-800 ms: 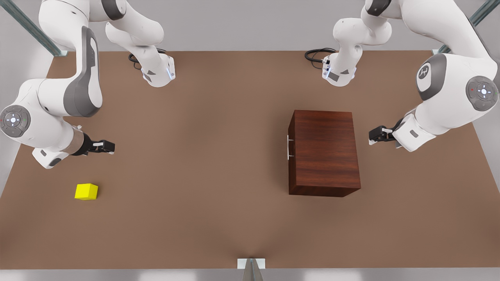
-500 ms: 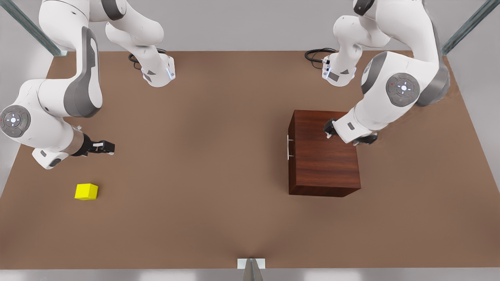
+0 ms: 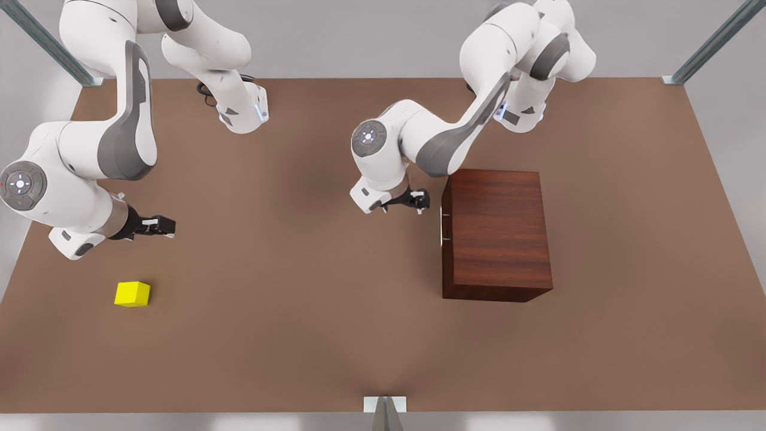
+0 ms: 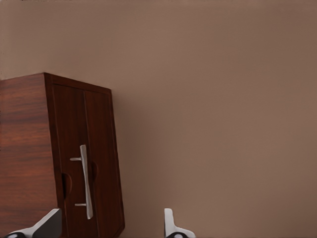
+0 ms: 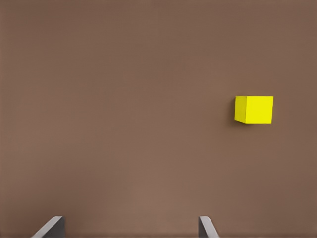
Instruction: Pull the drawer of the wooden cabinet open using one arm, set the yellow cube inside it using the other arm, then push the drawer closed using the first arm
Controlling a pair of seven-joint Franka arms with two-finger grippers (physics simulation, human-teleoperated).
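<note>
The wooden cabinet [image 3: 497,233] stands on the table toward the front view's right, its drawer [image 4: 100,144] shut. The slim silver handle [image 3: 441,225] faces the front view's left. My left gripper [image 3: 419,200] hovers just off the cabinet's front face, a little to the far side of the handle [image 4: 84,181], fingers open and empty [image 4: 109,230]. The yellow cube [image 3: 132,294] lies near the front view's left edge. My right gripper [image 3: 167,226] waits open above the table behind the cube [image 5: 254,109], apart from it.
Both arm bases [image 3: 242,111] [image 3: 517,114] sit at the table's far edge, each with a black cable. A small metal bracket [image 3: 385,404] marks the near edge. Bare brown table [image 3: 299,269] lies between cube and cabinet.
My left arm swung from the cabinet's far side over its top to the handle side. The right arm, the cube and the cabinet stayed put.
</note>
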